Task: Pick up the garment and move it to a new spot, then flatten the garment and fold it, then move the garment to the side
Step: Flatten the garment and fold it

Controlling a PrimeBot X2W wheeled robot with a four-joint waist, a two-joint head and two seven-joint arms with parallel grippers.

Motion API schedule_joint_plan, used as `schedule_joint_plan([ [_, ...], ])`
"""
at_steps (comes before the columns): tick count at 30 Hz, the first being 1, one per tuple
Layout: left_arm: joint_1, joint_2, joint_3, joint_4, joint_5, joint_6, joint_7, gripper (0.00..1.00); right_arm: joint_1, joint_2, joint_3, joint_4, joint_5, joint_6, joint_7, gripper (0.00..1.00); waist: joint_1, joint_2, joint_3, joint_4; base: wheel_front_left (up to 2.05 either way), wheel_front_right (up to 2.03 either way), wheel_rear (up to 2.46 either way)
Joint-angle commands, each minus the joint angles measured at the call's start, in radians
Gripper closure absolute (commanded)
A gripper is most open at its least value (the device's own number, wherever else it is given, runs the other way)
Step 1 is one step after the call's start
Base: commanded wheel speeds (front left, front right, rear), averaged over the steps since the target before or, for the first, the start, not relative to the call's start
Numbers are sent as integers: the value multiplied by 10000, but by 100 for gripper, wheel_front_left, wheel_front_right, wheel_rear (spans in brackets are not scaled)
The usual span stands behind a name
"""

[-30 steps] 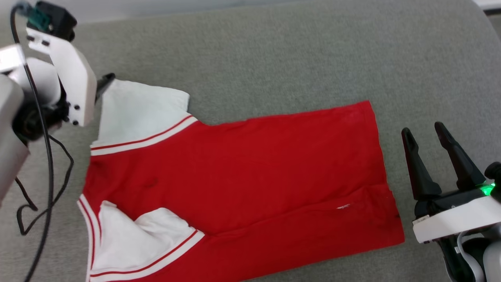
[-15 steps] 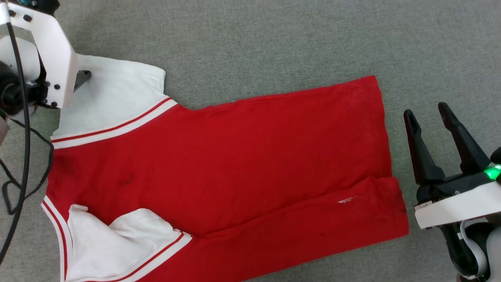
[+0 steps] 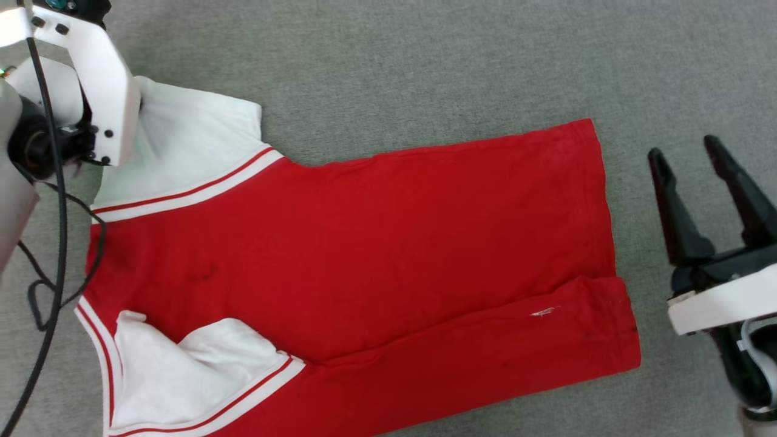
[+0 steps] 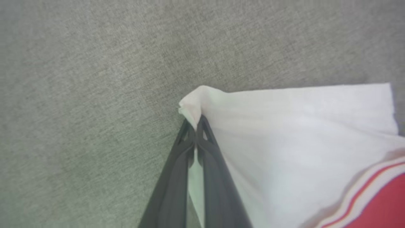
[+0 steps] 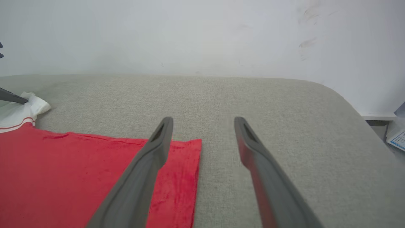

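The garment (image 3: 364, 243) is a red jersey with white sleeves and striped trim, lying spread out on the grey padded surface (image 3: 425, 60). Its hem points right and its sleeves point left. My left gripper (image 4: 196, 122) is shut on the far corner of the upper white sleeve (image 4: 300, 126), with a tuft of fabric pinched at its tips. In the head view its fingers are hidden behind the white wrist bracket (image 3: 103, 91) at the upper left. My right gripper (image 3: 686, 150) stands open just right of the hem, holding nothing. In the right wrist view the hem corner shows between the right gripper's open fingers.
A black cable (image 3: 57, 243) hangs from the left arm beside the jersey's collar end. The surface ends in a rounded edge (image 5: 348, 101) on the right, before a pale wall (image 5: 190, 31). Some papers (image 5: 399, 136) lie beyond that edge.
My left gripper has closed on the sleeve corner. The head camera has shifted, so the whole picture has moved; the jersey lies as before. The right gripper stays open.
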Motion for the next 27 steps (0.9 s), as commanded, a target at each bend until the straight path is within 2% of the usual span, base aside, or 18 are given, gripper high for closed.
schedule_joint_plan([
  [1,305,-174,-37,127,-47,18,-113,100,-161,-135,-13,-55,36,-8,98,0,0,0,-136,124,0,0,0],
  [6,51,-470,-63,42,151,-134,-863,100,-638,-1162,14,9,346,-8,1294,0,0,0,-489,517,0,0,0],
  [15,-20,-782,-486,-506,395,-313,-1873,100,-2279,-3322,1122,599,1628,-8,4967,0,0,0,-797,1162,0,0,0],
  [21,-164,-924,-650,-796,357,-316,-2259,100,-3487,-4105,2181,1506,2497,-10,7422,0,0,0,-721,1485,0,0,0],
  [27,-426,-1052,-801,-918,283,-319,-2473,100,-4377,-4239,2959,2441,2903,-8,8687,0,0,0,-475,1756,0,0,0],
])
